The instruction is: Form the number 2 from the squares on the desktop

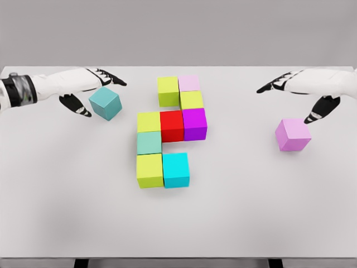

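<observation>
Cubes sit clustered in the middle of the white desk (234, 218), and the figure is partly built. Top row: a yellow-green cube (168, 91) with a pale pink cube (189, 83) touching its right side. Just below the pink one sits a second yellow-green cube (191, 100). Middle row, left to right and all touching — a yellow-green cube (149, 121), a red cube (172, 125), a magenta cube (194, 123). Under the left end of that row comes a mint-green cube (149, 143), then another yellow-green cube (149, 170) below it, with a cyan cube (175, 170) pressed against its right side. Two cubes lie outside the cluster. A teal cube (105, 103) is off to the upper left, tilted, with the left hand (92, 89) over it — fingers reach past its top edge, the thumb hangs at its left, spread around the cube and not closed on it; contact is hard to judge from this angle. Over on the right, a lilac cube (293, 134) rests on the desk well apart from the cluster. The right hand (301, 92) hovers above and behind it, fingers stretched out toward the centre, thumb pointing down near the cube's upper right corner, holding nothing.
</observation>
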{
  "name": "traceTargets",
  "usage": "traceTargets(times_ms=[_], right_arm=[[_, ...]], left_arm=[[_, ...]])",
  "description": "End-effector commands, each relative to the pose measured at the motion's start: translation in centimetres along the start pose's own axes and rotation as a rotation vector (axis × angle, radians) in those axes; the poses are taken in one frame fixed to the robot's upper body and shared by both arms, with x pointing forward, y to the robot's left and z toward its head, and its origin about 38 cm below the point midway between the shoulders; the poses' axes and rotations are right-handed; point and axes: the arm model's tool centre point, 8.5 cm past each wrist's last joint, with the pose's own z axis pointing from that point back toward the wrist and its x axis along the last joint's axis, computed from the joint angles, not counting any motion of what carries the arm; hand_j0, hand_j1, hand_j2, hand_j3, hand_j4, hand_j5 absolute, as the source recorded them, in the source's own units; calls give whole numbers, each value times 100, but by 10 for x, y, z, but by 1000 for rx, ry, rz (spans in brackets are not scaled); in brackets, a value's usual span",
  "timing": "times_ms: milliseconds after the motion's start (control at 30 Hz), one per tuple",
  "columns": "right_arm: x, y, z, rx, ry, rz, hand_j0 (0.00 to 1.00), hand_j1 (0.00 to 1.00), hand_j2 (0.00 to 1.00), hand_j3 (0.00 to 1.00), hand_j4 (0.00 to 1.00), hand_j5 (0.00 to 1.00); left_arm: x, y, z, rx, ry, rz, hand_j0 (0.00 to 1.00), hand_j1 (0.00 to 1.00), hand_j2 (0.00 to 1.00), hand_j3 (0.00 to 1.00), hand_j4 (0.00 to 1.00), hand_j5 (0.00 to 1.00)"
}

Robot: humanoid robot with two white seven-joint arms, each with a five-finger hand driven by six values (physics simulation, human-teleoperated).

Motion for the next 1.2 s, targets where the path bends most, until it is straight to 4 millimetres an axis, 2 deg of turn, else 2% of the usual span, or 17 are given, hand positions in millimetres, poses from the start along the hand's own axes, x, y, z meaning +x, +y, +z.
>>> traceTargets(times_ms=[0,167,233,333,433,467,567,633,833,967,1167], right_arm=[[5,0,1,0,-45,29,100,100,100,100,100,100],[15,5,2,10,-150,99,100,100,100,100,100,100],[14,9,15,21,-196,149,100,100,100,100,100,100],[13,10,22,20,-189,145,100,100,100,100,100,100],[10,17,36,-26,-249,-60,100,100,100,100,100,100],[9,21,35,-36,-258,-146,100,100,100,100,100,100],[-8,24,35,-29,-117,-340,100,100,100,100,100,100],[-19,27,37,-12,-18,-409,100,100,100,100,100,100],[-35,39,37,31,150,-537,100,100,100,100,100,100],[-39,41,48,18,153,-617,100,100,100,100,100,100],[-40,61,39,66,173,-662,100,100,100,100,100,100]], left_arm=[[-4,-4,0,-5,17,4,100,100,100,100,100,100],[-2,-6,-7,-16,12,-7,100,100,100,100,100,100],[-1,-4,-8,-16,13,-17,100,100,100,100,100,100],[-4,-6,-13,-24,26,-12,100,100,100,100,100,100],[-5,-9,-14,-32,30,-10,100,100,100,100,100,100],[-7,-10,-14,-33,35,-5,100,100,100,100,100,100],[-9,-9,-17,-31,38,0,100,100,100,100,100,100],[-11,-10,-17,-32,45,5,100,100,100,100,100,100],[-20,-9,-14,-31,71,19,100,100,100,100,100,100],[-17,-8,-21,-25,60,24,100,100,100,100,100,100],[-19,-10,-23,-11,65,38,100,100,100,100,100,100]])
